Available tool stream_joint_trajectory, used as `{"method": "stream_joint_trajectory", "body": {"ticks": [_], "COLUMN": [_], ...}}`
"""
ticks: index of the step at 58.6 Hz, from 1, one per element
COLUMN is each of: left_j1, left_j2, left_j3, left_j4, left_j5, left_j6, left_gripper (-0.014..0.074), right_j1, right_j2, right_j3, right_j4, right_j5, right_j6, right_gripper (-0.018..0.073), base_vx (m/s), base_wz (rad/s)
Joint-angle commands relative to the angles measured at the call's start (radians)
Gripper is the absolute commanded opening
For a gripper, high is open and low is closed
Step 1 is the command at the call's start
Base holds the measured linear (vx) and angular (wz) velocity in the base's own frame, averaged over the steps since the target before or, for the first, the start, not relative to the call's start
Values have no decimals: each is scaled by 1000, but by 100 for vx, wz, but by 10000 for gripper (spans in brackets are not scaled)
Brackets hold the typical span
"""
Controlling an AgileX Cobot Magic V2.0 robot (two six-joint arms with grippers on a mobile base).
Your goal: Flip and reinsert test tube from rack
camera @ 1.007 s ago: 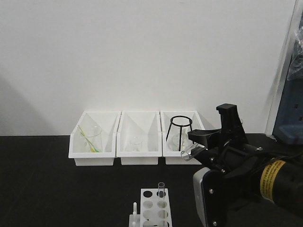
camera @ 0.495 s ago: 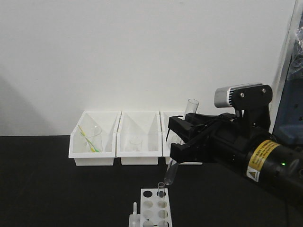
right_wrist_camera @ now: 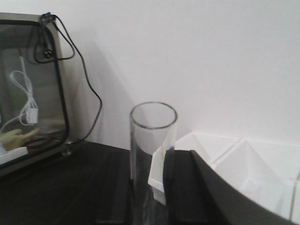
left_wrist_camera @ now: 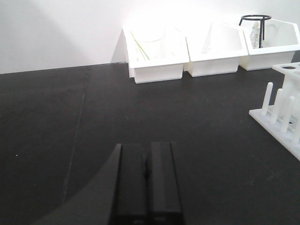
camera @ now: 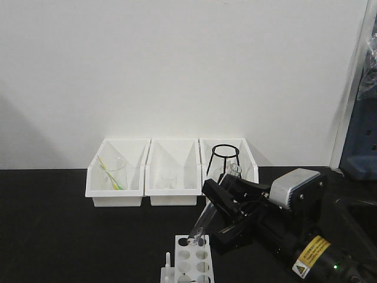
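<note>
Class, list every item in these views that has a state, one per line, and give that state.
Right gripper: shut on the test tube.
Test tube: held tilted, open end up, lower end at the rack's back row.
Rack: standing upright on the table.
Left gripper: shut, holding nothing.
Wire stand: upright in the right bin.

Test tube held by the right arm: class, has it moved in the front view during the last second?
Yes. The test tube has come down past the white bins, its lower end now at the rack.
</note>
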Motion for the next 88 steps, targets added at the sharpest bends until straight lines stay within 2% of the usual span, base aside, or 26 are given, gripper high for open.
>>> {"method": "stream_joint_trajectory", "body": {"ticks": [1,8,20,25,54,88], "left_j1": [0,0,0,0,0,0], "left_j2": [-8,-8,-8,-8,-8,-8], "left_j3": [-4,-4,-4,-4,-4,-4], "left_j4": [-4,-4,-4,-4,-4,-4], "left_j5": [-80,-80,-80,-80,-80,-80], "left_j6": [-9,-9,-9,-9,-9,-9], "left_gripper": [-6,-6,-6,-6,-6,-6], "right_j1": [-5,-4,-1,1,10,10], "right_j2": [-28,-28,-28,-28,49,182], "right_j3": [-33,-65,-75,-75,-113,-113], "right_j4": [-61,-222,-285,-318,-342,-362], "right_j5": [-59,49,91,98,86,2], "right_j6": [-47,-25,57,59,58,55], "right_gripper": [-3,-3,-3,-3,-3,-3], "base_vx": [0,0,0,0,0,0], "base_wz": [0,0,0,0,0,0]}}
